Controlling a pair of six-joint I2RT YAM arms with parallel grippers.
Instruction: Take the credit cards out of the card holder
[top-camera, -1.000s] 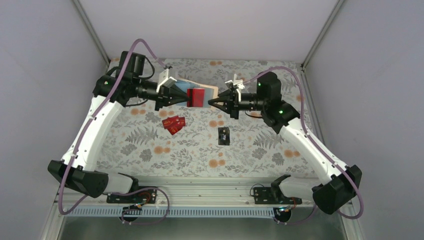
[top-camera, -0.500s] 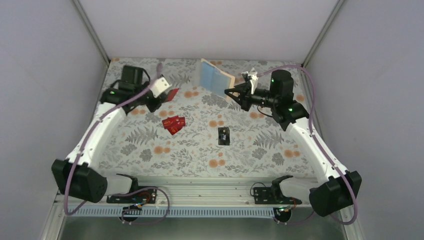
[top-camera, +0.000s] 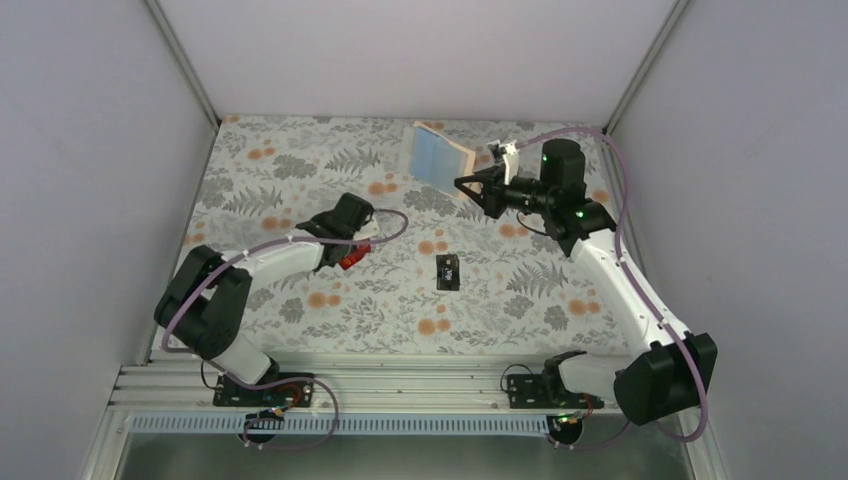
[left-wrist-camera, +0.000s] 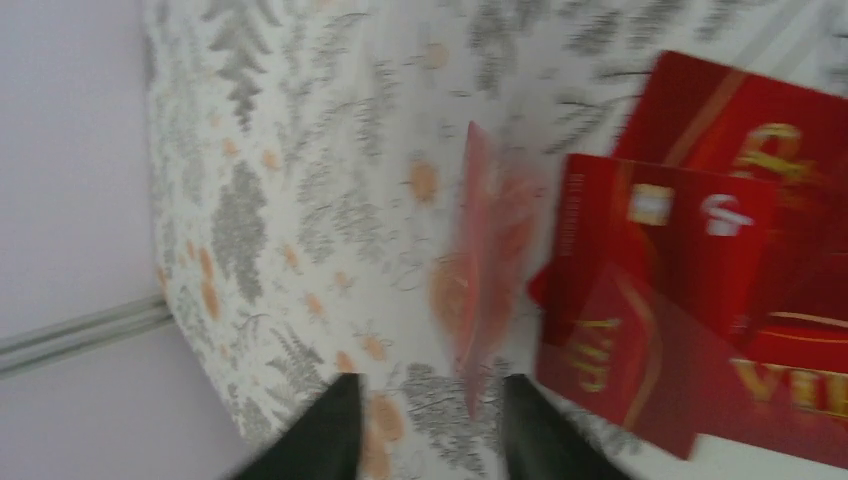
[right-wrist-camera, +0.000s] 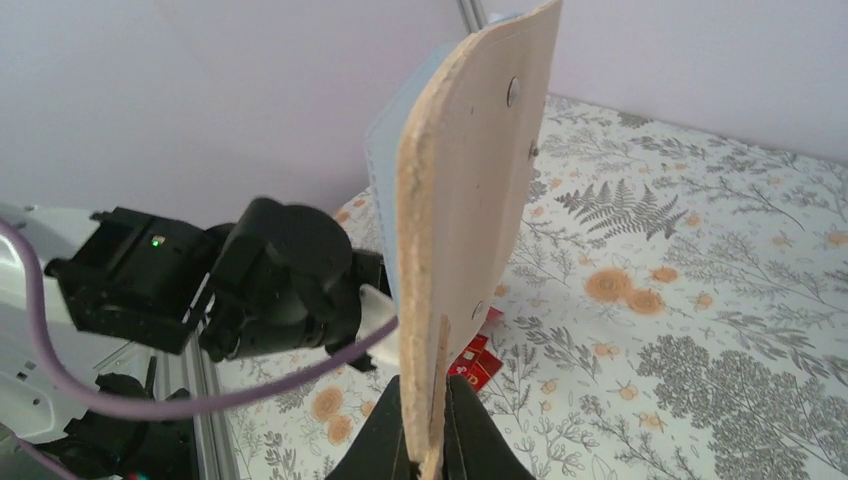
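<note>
Left gripper (left-wrist-camera: 430, 422), newly lowered centre-left: jaws apart, thin red card (left-wrist-camera: 482, 270) released beside red pile (left-wrist-camera: 680, 250). Right gripper (right-wrist-camera: 428, 440) clamps tan folding card holder (right-wrist-camera: 470, 200), likely emptied.

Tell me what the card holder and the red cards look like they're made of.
The card holder: likely leather or imitation, matte tan, rough fibrous edge, small metal-looking studs. The red cards: probably plastic, smooth with slight sheen, thin and flat, printed gold lettering and a chip.

Bright, even light; credit cards (left-wrist-camera: 660, 250) motion-blurred in the left wrist view
</note>
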